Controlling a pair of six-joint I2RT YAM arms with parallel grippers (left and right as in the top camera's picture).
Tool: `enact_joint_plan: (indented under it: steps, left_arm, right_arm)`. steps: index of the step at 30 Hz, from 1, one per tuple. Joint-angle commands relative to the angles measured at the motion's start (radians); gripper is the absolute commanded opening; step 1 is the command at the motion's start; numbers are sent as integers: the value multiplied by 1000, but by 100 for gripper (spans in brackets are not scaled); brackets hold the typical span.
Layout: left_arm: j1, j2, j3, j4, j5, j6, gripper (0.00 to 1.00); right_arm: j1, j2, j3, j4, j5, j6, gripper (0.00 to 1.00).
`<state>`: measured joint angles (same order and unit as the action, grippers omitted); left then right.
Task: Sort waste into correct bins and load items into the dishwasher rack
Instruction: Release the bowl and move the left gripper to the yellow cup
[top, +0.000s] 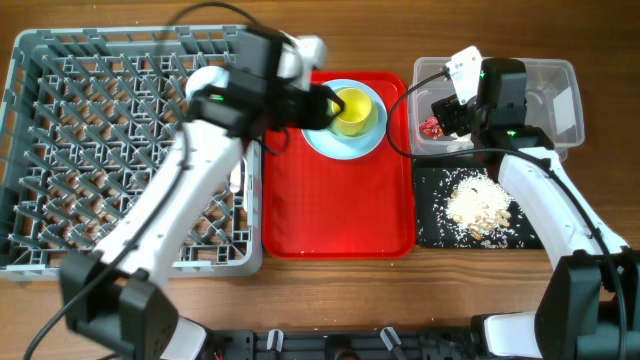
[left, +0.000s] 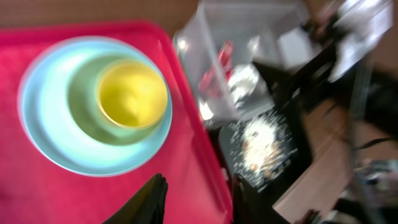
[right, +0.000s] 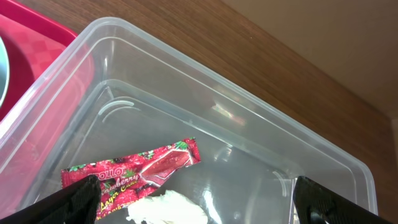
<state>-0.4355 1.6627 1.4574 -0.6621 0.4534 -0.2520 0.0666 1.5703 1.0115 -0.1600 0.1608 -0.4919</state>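
grey plastic fills the left of the overhead view: the dishwasher rack (top: 120, 150), its grid of pegs partly covered by the left arm. beside it lies the red serving tray (top: 340, 200), and at its far end sits the pale blue plate (top: 345, 125) with the yellow cup (top: 352, 108) upright in a pale green bowl on it. the left gripper (top: 322, 103) is at the plate's left edge; its opening cannot be judged from above. to the right, the clear tub (top: 560, 80) stands behind the black tray (top: 430, 210), which holds the pale food scraps (top: 478, 205). the right gripper (top: 450, 110) hangs over the tub's left part, near the red snack wrapper (top: 432, 127).

left wrist view, blurred: the left gripper (left: 196, 202) has its two dark fingers (left: 149, 199) spread apart over the red tray (left: 180, 180), nothing between them. the cup (left: 132, 93) sits in the bowl on the plate (left: 50, 124), up and left of the fingers. beyond the tray's edge are the tub (left: 193, 56) with the wrapper (left: 214, 68), and the black tray (left: 298, 149) with scraps (left: 261, 146).

right wrist view: the right gripper (right: 198, 202) is spread wide, its fingers (right: 78, 199) at the lower corners, holding nothing. below it, inside the tub (right: 249, 106), the wrapper (right: 134, 165) lies flat, with the crumpled white napkin (right: 165, 208) touching its near edge. a corner of the red tray (right: 37, 43) shows beside the tub on the wooden table (right: 280, 37).
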Motion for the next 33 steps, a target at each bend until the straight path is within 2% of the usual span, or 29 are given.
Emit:
enact_joint_plan:
  steps: [1,4,8,11,13,18,25,33]
  left_arm:
    - [-109,76,-6,-37,-222,1,30]
    - [-158,129,-6,-128,-344,-55,29]
    - [-164,187,-6,-250,-364,-67,30]
    - [-140,203,-40,-267,-433,-180,29]
    - [-115,203,-61,-233,-420,-214,17]
    - [-76,204,-101,-100,-392,-201,4]
    - [-77,265,-171,91,-392,-202,4]
    - [-77,348,-179,204,-392,-205,4]
  right_arm:
    - [-2,10,14,2,-4,-5,100]
    - [-2,10,14,2,-4,-6,100]
    - [-2,10,14,2,-4,-5,100]
    - [-2,10,14,2,-4,-6,100]
    - [-2,10,14,2,-4,-5,100]
    - [-2,10,14,2,-4,-5,100]
    - [-2,10,14,2,-4,-6,100]
    - [-2,10,14,2,-4,-6,100]
